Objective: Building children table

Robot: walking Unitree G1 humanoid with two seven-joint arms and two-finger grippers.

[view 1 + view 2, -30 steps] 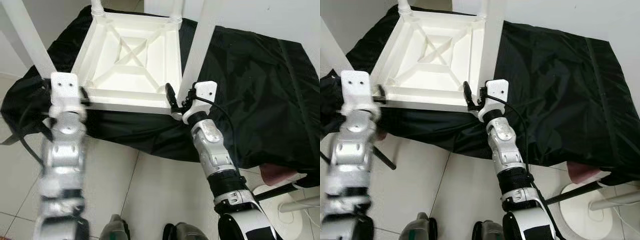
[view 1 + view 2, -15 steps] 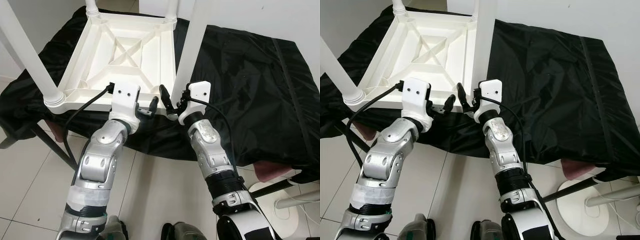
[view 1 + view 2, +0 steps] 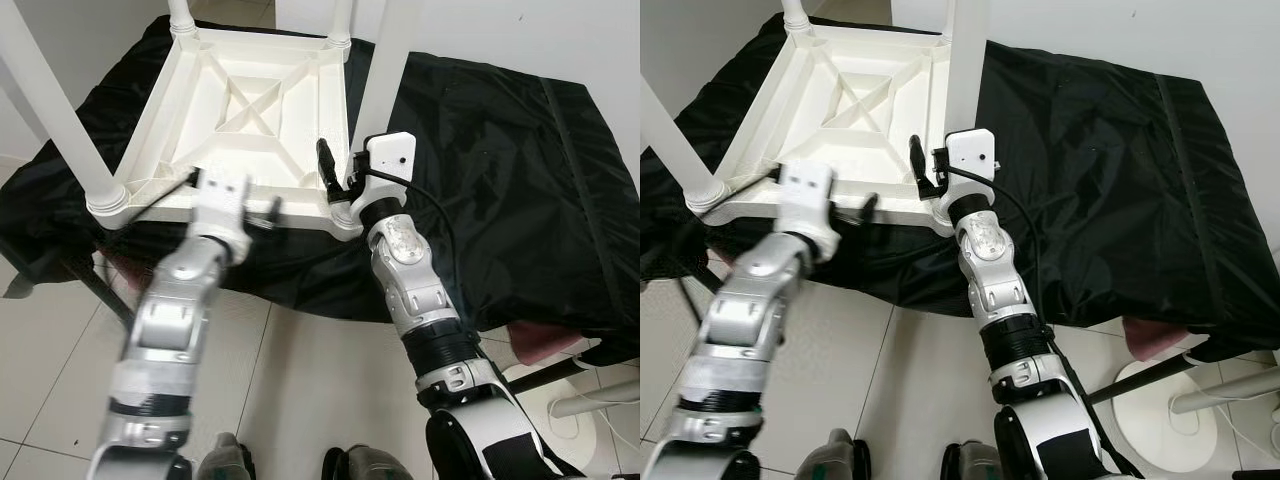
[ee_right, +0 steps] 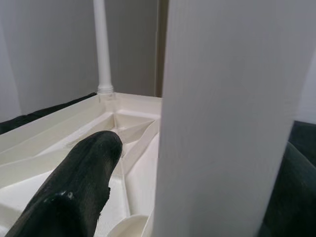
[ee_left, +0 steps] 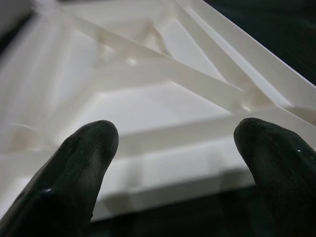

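A white children's table (image 3: 160,110) lies upside down on a black cloth, its legs pointing up. My right gripper (image 3: 340,182) is at the base of the near right leg (image 3: 390,70), open. In the right wrist view that leg (image 4: 222,113) stands between the fingers, with a gap beside the visible finger (image 4: 84,177). My left gripper (image 3: 257,212) is open just in front of the table's near rim, left of the right gripper. The left wrist view looks between its two spread fingertips (image 5: 84,158) into the ribbed underside (image 5: 163,98). The near left leg (image 3: 50,100) stands apart from both grippers.
The black cloth (image 3: 500,150) covers a low support that spreads to the right. A white round stand base (image 3: 585,400) and a pink object (image 3: 545,345) sit at the lower right. Tiled floor (image 3: 300,370) lies in front, with my feet (image 3: 230,460) at the bottom edge.
My left arm swung from the near left leg to the middle of the front rim, then drew back a little leftwards. My right gripper rose a little at the near right leg.
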